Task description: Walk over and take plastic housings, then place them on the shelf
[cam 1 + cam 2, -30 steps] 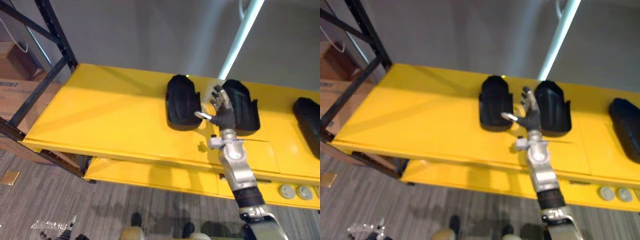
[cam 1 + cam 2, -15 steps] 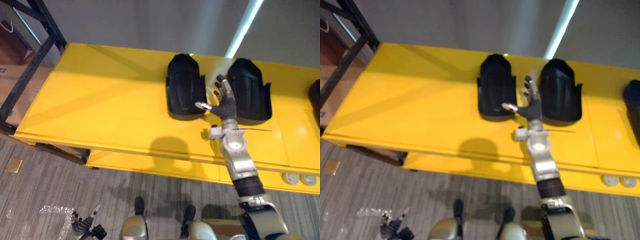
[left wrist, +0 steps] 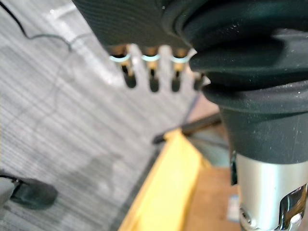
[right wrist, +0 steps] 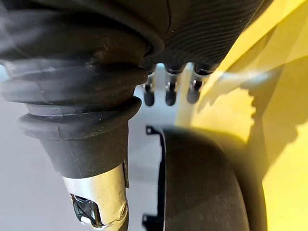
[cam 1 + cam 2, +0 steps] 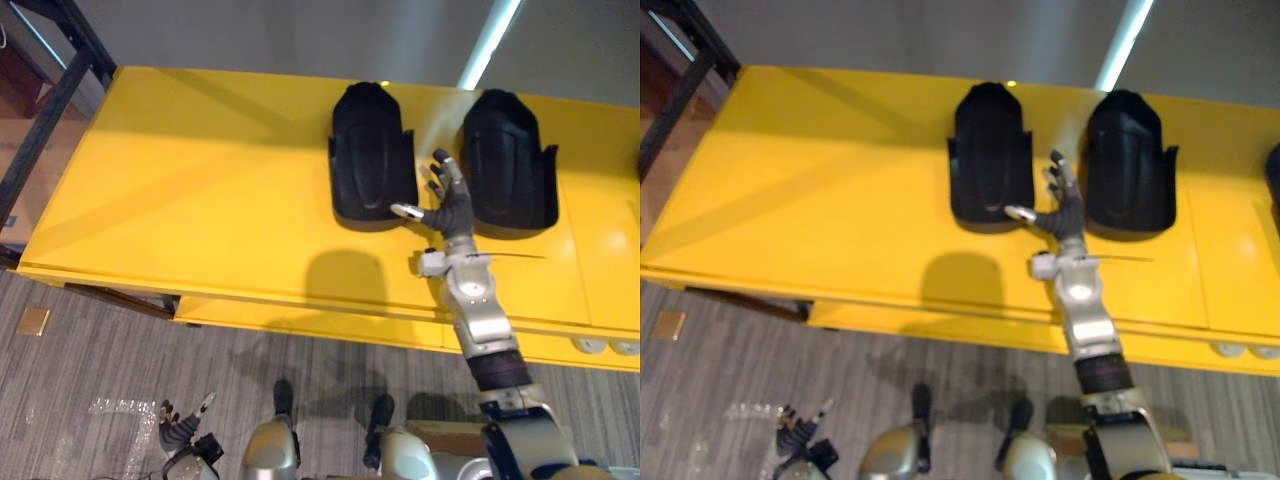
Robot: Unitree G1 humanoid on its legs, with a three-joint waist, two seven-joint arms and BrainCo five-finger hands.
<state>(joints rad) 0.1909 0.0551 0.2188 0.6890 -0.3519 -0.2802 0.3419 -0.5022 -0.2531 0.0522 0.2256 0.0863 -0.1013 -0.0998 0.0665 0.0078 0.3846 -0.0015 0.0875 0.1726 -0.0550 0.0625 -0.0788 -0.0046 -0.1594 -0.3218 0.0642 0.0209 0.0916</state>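
- The right hand (image 5: pixel 452 216) is held empty over the yellow shelf (image 5: pixel 200 180). Its fingers are spread and straight and the thumb is stretched to the robot's left; nothing is pinched.
- It is placed in the gap between two black plastic housings. The left housing (image 5: pixel 370 155) is met at its near corner by the thumb tip, and the right housing (image 5: pixel 510 160) is just beside the fingers on the other side.
- Whether the thumb really touches the left housing cannot be decided from above; it looks like contact, or nearly so.
- Both housings are laid flat and parallel, with their long axes pointing away from the robot towards the grey wall (image 5: pixel 250 35).
- The edge of a third housing (image 5: pixel 1274 172) is seen further right, well apart from the hand.
- The right hand is clearly the nearer one. The left hand (image 5: pixel 180 432) is hung low over the grey carpet (image 5: pixel 100 350), loosely open, well apart from the shelf.
- For a grasp of either housing, only a small sideways shift is judged to be needed.
- A lower yellow level (image 5: pixel 300 322) is seen under the front edge, and a black rack post (image 5: pixel 55 80) at the left end.
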